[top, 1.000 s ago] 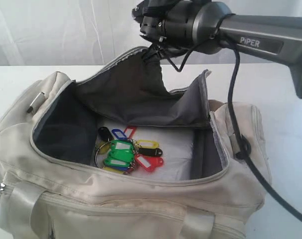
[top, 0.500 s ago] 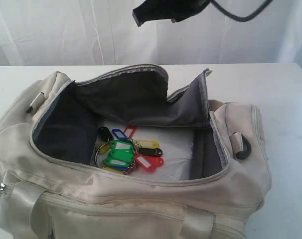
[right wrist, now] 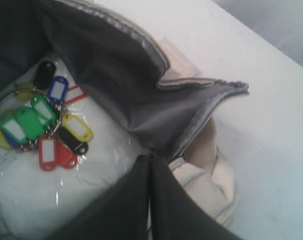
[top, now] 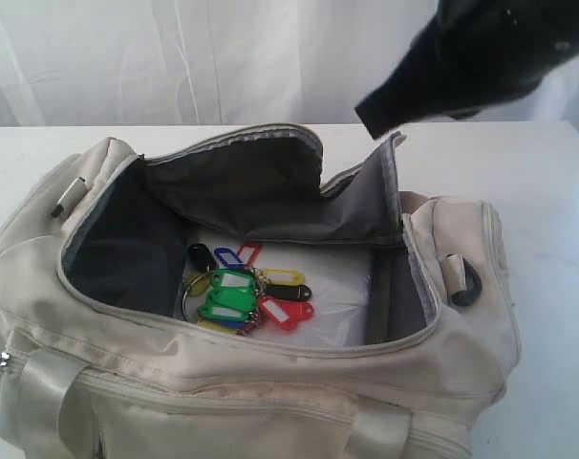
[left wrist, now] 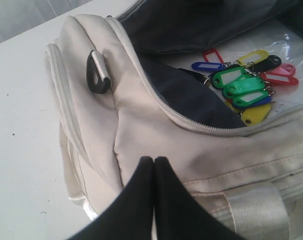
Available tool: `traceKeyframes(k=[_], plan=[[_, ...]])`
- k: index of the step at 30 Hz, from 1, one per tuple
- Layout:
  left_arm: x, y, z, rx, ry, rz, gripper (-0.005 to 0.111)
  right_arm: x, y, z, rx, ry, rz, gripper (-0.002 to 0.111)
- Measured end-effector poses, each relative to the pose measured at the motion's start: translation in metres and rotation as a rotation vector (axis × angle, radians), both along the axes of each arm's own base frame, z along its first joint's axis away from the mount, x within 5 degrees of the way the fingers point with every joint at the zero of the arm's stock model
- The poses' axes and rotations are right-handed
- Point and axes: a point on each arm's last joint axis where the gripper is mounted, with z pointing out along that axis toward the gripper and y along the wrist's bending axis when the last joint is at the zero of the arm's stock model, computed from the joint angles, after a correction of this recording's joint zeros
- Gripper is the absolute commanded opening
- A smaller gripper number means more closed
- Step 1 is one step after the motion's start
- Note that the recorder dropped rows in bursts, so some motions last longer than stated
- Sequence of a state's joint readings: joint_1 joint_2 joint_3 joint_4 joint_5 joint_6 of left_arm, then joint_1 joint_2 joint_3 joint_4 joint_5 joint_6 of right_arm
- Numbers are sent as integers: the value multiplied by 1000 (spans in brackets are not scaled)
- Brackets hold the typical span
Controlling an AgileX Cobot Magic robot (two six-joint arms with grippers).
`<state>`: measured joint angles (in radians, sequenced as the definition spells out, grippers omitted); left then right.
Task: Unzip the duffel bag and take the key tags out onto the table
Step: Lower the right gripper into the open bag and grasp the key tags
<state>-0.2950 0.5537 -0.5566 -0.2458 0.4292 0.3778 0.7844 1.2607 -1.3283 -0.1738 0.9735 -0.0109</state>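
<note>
The cream duffel bag (top: 270,382) lies unzipped on the white table (top: 547,191), its grey-lined flap (top: 270,191) folded back. The key tags (top: 242,295), a bunch of green, red, blue and yellow tags on rings, rest inside on a white plastic-wrapped packet (top: 342,287). My right gripper (top: 371,120) hangs shut and empty above the flap's far right corner. In the right wrist view its tips (right wrist: 150,156) are near the flap edge, with the key tags (right wrist: 41,120) to one side. My left gripper (left wrist: 154,160) is shut and empty over the bag's outer side, apart from the key tags (left wrist: 241,85).
A black D-ring (top: 464,292) sits on the bag's right end and another D-ring (left wrist: 97,75) on its left end. Satin webbing straps (top: 41,402) run down the front. A white curtain (top: 175,57) backs the table. Bare tabletop (top: 557,335) lies to the right.
The right gripper, which held the flap's edge lifted a second ago, has let it go. The flap sagged back. The arm rose to the top edge of the view, then moved to the upper right.
</note>
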Motion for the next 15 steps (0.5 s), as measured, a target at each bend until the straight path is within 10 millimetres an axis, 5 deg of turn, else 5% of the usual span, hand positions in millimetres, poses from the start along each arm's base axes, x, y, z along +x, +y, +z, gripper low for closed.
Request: traceKeyframes(k=[9,15], plan=[[0,0,0,2,-4,-1,0,-12,-29,-48,-124,48,-147,0],[4,-1,1,8,9,-2,0,-26,-50,-56,-97,-36,-182,0]])
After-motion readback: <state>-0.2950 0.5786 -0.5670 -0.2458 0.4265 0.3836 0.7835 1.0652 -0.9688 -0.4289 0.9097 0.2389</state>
